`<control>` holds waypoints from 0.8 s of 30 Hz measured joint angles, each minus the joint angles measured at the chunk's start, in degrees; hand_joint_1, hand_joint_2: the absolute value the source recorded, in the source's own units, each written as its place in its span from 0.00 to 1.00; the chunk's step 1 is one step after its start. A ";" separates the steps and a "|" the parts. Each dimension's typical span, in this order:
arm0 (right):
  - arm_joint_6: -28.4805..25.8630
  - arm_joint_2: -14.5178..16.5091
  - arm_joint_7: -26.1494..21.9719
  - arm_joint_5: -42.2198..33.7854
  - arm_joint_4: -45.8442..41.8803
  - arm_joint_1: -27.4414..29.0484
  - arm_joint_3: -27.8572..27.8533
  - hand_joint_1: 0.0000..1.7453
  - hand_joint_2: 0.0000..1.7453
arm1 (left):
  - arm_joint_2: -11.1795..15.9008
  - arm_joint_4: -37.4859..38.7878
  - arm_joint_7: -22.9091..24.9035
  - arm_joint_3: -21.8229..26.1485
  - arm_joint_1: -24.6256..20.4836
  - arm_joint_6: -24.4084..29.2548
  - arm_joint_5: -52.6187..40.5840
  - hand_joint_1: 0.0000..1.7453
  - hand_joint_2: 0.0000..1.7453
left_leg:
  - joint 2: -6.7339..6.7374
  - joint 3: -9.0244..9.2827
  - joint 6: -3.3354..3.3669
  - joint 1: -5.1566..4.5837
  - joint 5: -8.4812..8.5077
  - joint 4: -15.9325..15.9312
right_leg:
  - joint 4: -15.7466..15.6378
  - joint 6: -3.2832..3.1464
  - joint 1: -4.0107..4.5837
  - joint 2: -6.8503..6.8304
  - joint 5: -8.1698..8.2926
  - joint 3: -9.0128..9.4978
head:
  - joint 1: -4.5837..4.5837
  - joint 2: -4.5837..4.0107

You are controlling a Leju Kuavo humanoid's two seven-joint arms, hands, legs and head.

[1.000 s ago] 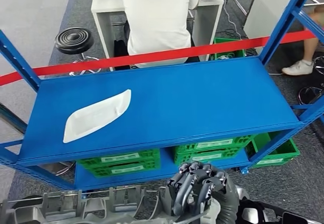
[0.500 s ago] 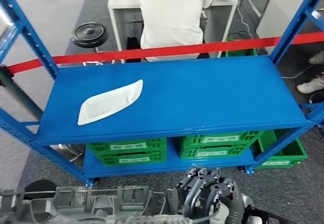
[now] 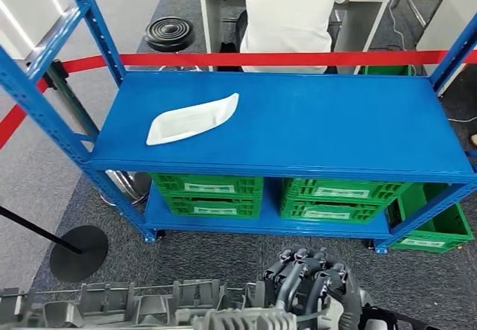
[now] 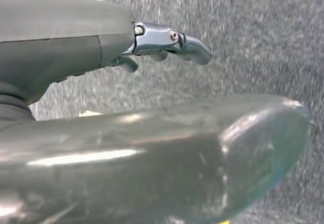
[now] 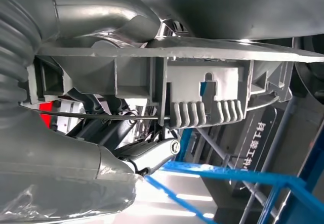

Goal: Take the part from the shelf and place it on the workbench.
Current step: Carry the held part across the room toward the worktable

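Head view shows the grey cast metal part (image 3: 141, 306) low in front of the robot, with the right hand (image 3: 309, 285) curled around its right end. Left hand (image 4: 168, 39): grip cannot be told. Beyond stands the blue shelf (image 3: 337, 129), holding a white tray (image 3: 191, 119) and green crates (image 3: 208, 194).

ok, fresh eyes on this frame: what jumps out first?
The blue shelf spans the head view, with a white tray-like piece lying alone toward its left end and green crates stacked underneath. Along the bottom edge, a long grey cast metal part sits with the right robot hand curled around it. A red tape runs behind the shelf.
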 joint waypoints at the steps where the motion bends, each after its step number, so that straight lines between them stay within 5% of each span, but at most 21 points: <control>1: -0.09 0.17 -0.01 0.57 -0.21 0.17 -0.13 1.00 1.00 | 0.26 -0.01 0.05 0.00 0.13 -0.02 -0.20 0.00 0.00 | -0.03 -0.18 0.42 -0.01 0.18 -0.34 | -0.15 0.27 -0.04 -0.08 0.55 -0.11 | 0.01 0.00; 3: -0.58 0.37 -0.03 1.96 -0.79 0.57 -0.46 1.00 1.00 | 0.64 -0.01 0.12 0.00 0.32 -0.16 -0.63 0.00 0.00 | 0.00 -0.99 1.25 0.12 1.20 -0.44 | 0.64 1.02 -0.23 1.16 -0.56 -0.69 | 0.10 -0.01; 7: -2.53 0.40 -0.03 4.83 -2.08 1.41 -1.16 1.00 1.00 | 0.88 0.00 -0.09 -0.14 -0.29 -0.79 -1.48 0.00 0.00 | -0.23 -3.87 2.09 0.30 3.83 -0.46 | 13.18 2.05 -0.45 3.84 -10.25 -4.18 | 0.59 -0.02; 9: -3.38 0.36 -0.02 5.64 -2.49 2.04 -1.40 1.00 1.00 | 0.72 0.00 -0.30 -0.22 -0.44 -1.08 -1.70 0.00 0.00 | -0.35 -5.62 1.93 0.36 5.15 -0.33 | 16.10 2.17 -0.50 3.91 -10.07 -3.46 | 0.66 -0.02; 11: -4.03 0.32 -0.02 6.17 -2.78 2.53 -1.52 1.00 1.00 | 0.40 0.00 -0.39 -0.27 -0.50 -1.18 -1.90 0.00 0.00 | -0.45 -7.26 1.46 0.53 6.36 -0.08 | 11.09 2.31 -0.70 4.01 -7.06 1.33 | 0.71 -0.01; 13: -4.75 0.25 -0.03 6.75 -3.07 2.76 -1.57 1.00 1.00 | 0.20 -0.01 -0.42 -0.38 -0.60 -1.18 -2.03 0.00 0.00 | -0.61 -8.36 0.79 0.49 7.41 0.20 | 2.83 2.36 -0.92 4.73 -6.83 7.45 | 0.78 0.01; 14: -5.22 0.15 -0.03 7.03 -3.23 2.86 -1.60 1.00 1.00 | 0.10 -0.01 -0.40 -0.46 -0.66 -1.13 -2.08 0.00 0.00 | -0.71 -8.59 0.47 0.41 7.93 0.26 | 0.15 2.16 -0.96 5.10 -7.42 9.11 | 0.80 0.01; 17: -6.52 -0.25 -0.05 7.56 -3.64 3.12 -1.68 1.00 1.00 | -0.21 0.00 -0.01 -0.67 -0.68 -0.92 -2.35 0.00 0.00 | -0.95 -8.99 -0.45 0.53 9.12 0.16 | -0.99 0.53 -0.78 5.25 -7.27 8.53 | 0.68 -0.01; 19: -7.28 -0.50 -0.06 7.81 -3.96 3.29 -1.73 1.00 1.00 | -0.36 0.00 0.30 -0.72 -0.55 -0.82 -2.49 0.00 0.00 | -0.96 -10.11 -0.88 0.63 6.18 2.22 | -0.94 -0.61 -0.81 4.92 -6.04 7.27 | 0.37 -0.02; 22: -8.73 -0.96 -0.08 8.49 -4.72 3.68 -1.90 1.00 1.00 | -0.48 0.00 0.48 -0.91 -0.67 -0.80 -2.58 0.00 0.00 | -0.90 -13.11 -1.10 0.56 -2.50 12.75 | -0.85 -1.29 -0.63 4.57 -3.76 4.74 | -0.34 -0.02; 24: -9.73 -1.32 -0.10 9.33 -5.29 3.86 -2.09 1.00 1.00 | -0.52 0.00 0.49 -1.04 -0.76 -0.80 -2.66 0.00 0.00 | -0.90 -13.06 -0.96 0.53 -3.15 17.31 | -0.78 -1.27 -0.43 4.41 -2.34 2.84 | -0.49 -0.02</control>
